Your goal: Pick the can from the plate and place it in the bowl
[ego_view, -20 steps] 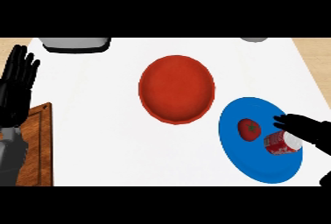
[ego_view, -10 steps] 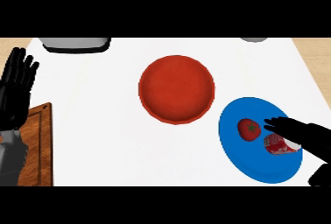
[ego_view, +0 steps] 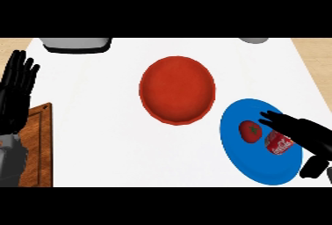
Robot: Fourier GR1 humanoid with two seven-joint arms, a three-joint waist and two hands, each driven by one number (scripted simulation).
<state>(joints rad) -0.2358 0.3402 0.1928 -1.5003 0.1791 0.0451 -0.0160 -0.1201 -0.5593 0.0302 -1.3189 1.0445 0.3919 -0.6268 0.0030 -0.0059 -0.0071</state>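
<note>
Can (ego_view: 279, 144): lying on blue plate (ego_view: 250, 169), at 3 o'clock of a tomato (ego_view: 250, 131).
Right hand (ego_view: 303, 133): over the can, fingers (ego_view: 276, 118) curling round it, closure not confirmed.
Bowl (ego_view: 178, 89): at 10 o'clock of plate on the worktop (ego_view: 103, 145).
Left hand (ego_view: 16, 90): resting open at 9 o'clock.
Risk: can may roll aside, or the fingers nudge the tomato.

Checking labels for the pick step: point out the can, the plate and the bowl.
can (ego_view: 280, 145): head view, on its red side, just below the fingers.
plate (ego_view: 241, 161): head view, on bare blue surface, lower left part.
bowl (ego_view: 178, 89): head view, on the middle of its red inside.
</note>
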